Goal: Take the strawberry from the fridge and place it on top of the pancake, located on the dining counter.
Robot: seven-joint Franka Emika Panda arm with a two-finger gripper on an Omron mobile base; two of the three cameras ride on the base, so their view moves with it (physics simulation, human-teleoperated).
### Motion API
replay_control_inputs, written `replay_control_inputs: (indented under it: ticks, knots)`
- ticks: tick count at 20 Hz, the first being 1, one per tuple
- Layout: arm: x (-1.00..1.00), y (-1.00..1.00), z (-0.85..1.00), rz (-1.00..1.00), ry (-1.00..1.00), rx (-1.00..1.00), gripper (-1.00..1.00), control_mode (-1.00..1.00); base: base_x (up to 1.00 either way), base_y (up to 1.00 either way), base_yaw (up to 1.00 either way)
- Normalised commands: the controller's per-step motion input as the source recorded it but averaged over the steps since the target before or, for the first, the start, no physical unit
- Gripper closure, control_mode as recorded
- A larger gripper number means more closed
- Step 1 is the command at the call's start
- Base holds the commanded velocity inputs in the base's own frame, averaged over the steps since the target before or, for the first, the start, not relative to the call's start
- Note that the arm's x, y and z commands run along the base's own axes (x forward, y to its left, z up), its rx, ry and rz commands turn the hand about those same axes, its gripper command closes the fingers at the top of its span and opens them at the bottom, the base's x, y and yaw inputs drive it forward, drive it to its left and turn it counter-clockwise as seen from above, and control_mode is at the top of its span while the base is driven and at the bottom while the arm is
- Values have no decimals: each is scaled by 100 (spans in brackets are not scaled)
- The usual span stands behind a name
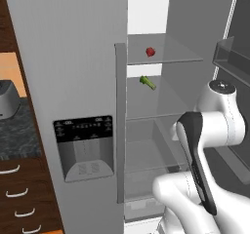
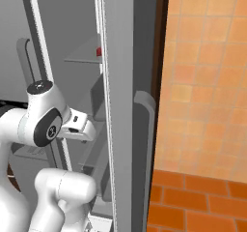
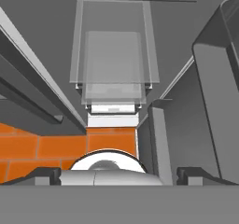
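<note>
My arm (image 1: 205, 145) fills the lower right; its gripper (image 3: 116, 174) stands wide, holding nothing. The strawberry (image 1: 150, 51) sits upper centre on the open fridge's (image 1: 73, 82) upper shelf (image 1: 171, 57), above a green vegetable (image 1: 148, 82).

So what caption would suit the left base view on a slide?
Fridge open: strawberry on a shelf above a green vegetable, white arm alongside.

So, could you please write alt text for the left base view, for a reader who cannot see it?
An open grey fridge shows a small red strawberry on an upper glass shelf and a green vegetable on the shelf below. The white robot arm rises at lower right, in front of the lower shelves.
</note>
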Motion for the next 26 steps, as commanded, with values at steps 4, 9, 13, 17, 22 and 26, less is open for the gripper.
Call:
replay_control_inputs:
  ticks: [4, 9, 13, 17, 22, 26]
  knots:
    - [0, 0, 0, 0, 0, 0, -100, 100, 6, 0, 0]
    - [0, 0, 0, 0, 0, 0, -100, 100, 1, 0, 0]
    - [0, 0, 0, 0, 0, 0, -100, 100, 0, 0, 0]
    - [9, 3, 11, 0, -14, 1, -100, -100, 0, 0, 0]
    - [24, 26, 90, 2, -45, 0, -100, -100, 0, 0, 0]
    - [32, 16, 100, 0, -51, 3, -100, -100, 0, 0, 0]
